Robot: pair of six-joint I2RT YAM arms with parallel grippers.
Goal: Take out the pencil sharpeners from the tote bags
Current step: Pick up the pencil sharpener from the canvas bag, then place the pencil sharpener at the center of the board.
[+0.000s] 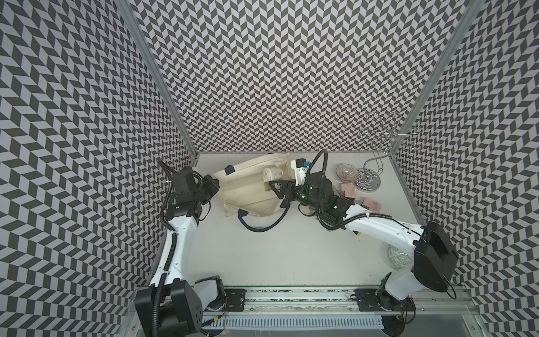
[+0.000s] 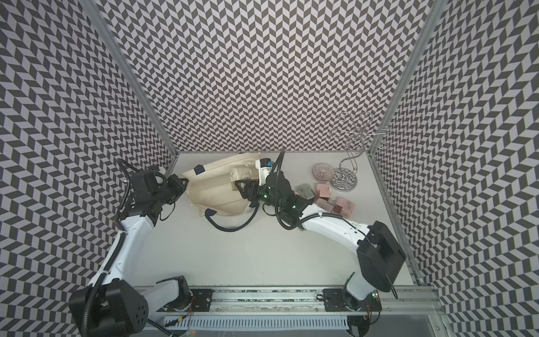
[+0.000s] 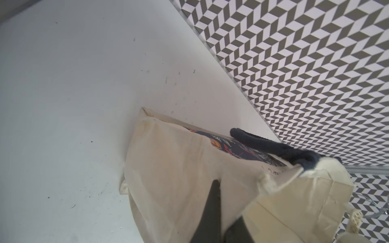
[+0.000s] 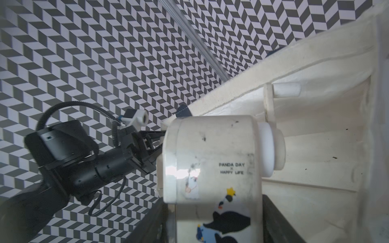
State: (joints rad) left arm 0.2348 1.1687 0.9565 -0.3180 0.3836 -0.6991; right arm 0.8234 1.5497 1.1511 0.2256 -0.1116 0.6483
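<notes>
Extraction step: the right end effector point(image 1: 273, 188) grips a cream pencil sharpener point(image 4: 210, 160) at the mouth of the tote bag point(image 1: 242, 197); the left end effector point(image 1: 216, 183) is clamped on its canvas. Next, probably draw the sharpener clear onto the counter point(image 1: 291, 251).

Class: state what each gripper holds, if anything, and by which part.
The left gripper has its jaws shut on a canvas fold of the tote bag. The right gripper clasps the cream pencil sharpener across its panda-printed body.
</notes>
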